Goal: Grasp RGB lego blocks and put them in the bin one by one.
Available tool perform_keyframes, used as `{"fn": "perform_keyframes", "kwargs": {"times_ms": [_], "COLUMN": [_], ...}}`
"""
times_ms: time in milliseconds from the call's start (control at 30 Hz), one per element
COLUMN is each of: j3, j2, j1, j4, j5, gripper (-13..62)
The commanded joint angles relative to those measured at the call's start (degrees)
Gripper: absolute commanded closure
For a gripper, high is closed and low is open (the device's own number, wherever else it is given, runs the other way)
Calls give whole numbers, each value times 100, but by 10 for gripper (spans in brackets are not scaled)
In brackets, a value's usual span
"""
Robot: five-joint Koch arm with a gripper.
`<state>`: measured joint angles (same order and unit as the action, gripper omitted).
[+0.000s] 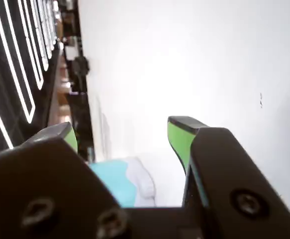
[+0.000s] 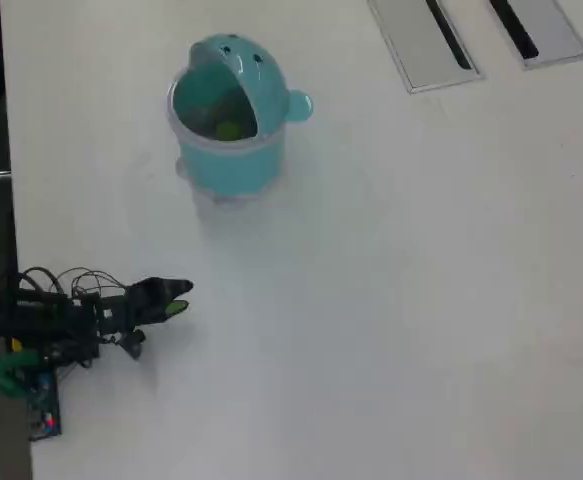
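Observation:
The teal bin [image 2: 233, 118] stands at the upper left of the white table in the overhead view, its domed lid tipped back. A small yellow-green block [image 2: 228, 129] lies inside it. No other lego block shows on the table. My gripper [image 2: 176, 295] rests low at the lower left, well short of the bin and pointing right. In the wrist view my gripper [image 1: 125, 128] is open, its green-padded fingers [image 1: 177, 139] wide apart with nothing between them. Part of the bin [image 1: 116, 178] shows blurred between them.
Two flat grey slotted panels [image 2: 426, 40] [image 2: 536, 28] are set into the table at the top right. The table's left edge [image 2: 7, 200] runs close to my arm's base and cables [image 2: 41, 325]. Dark furniture with light strips [image 1: 15, 64] shows at the left of the wrist view.

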<state>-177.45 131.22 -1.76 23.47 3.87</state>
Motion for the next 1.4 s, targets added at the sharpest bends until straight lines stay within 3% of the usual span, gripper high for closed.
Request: {"fn": "perform_keyframes", "kwargs": {"times_ms": [0,1367], "j3": [-422,-422], "j2": [422,387], "j1": [0,-167], "j4": [-62,-1169], "j5": [-149,-132], "gripper": [146,148]}}
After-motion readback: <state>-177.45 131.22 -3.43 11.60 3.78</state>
